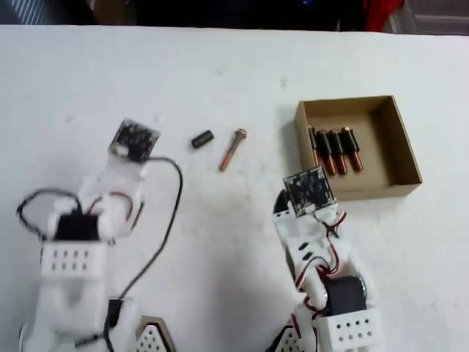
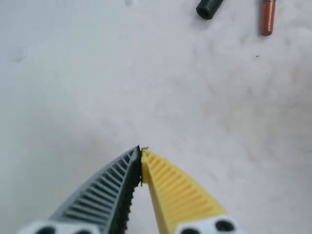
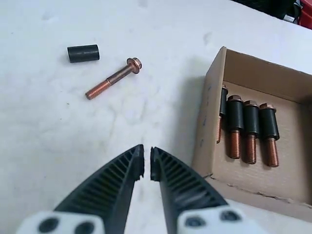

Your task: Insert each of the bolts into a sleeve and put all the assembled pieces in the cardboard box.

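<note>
A loose copper bolt [image 1: 232, 149] lies on the white table beside a short black sleeve [image 1: 202, 138], the two apart. Both show in the right wrist view, bolt [image 3: 113, 78] and sleeve [image 3: 83, 53], and in the left wrist view, bolt [image 2: 267, 17] and sleeve [image 2: 209, 7]. The cardboard box [image 1: 399, 139] holds several assembled pieces [image 3: 251, 129] side by side. My left gripper [image 2: 141, 152] is shut and empty, hovering short of the sleeve. My right gripper [image 3: 147, 160] is slightly open and empty, beside the box's wall [image 3: 209, 112].
The left arm [image 1: 110, 198] trails a black cable [image 1: 172, 213] across the table. The right arm [image 1: 315, 235] stands just in front of the box. Bare white table lies around the bolt and sleeve.
</note>
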Controlling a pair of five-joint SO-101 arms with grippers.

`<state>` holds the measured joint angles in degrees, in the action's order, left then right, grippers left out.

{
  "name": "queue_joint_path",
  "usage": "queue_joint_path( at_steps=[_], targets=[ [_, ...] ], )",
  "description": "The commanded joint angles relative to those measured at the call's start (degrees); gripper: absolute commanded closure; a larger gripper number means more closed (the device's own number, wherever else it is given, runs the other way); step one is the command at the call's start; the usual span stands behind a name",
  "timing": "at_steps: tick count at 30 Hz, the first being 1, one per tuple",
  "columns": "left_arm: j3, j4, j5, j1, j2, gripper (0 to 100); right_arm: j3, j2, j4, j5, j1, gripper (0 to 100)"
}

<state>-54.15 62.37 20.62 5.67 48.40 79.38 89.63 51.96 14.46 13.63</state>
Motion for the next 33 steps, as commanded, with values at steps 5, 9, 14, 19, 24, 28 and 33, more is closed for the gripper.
queue_joint_path(
  at_steps=[5,9,14,19,24,28,33],
  targets=[
    [20.3,-0.2,0.5,-2.4,-26.4,98,1.9,4.1,0.6,-0.4,-0.6,97.8],
    [31.7,2.5,0.4,-2.4,-40.1,98,3.3,4.3,0.5,-0.3,-0.6,97.8],
    [49.5,10.5,0.2,-2.1,-58.0,98,3.7,4.3,0.3,-0.2,-0.6,97.8],
    [70.7,16.3,0.2,-2.3,-73.4,98,4.3,4.3,0.2,-0.3,-0.2,97.8],
    [90.2,16.4,0.5,-3.3,-86.7,98,4.8,4.4,0.1,-0.1,-0.1,97.8],
    [105.4,16.8,0.7,-5.1,-96.7,98,4.8,4.4,0.1,0.0,-0.3,97.8],
    [119.8,16.8,7.3,-8.6,-107.7,98,4.9,4.4,0.1,0.0,-0.2,97.8]
  ],
)
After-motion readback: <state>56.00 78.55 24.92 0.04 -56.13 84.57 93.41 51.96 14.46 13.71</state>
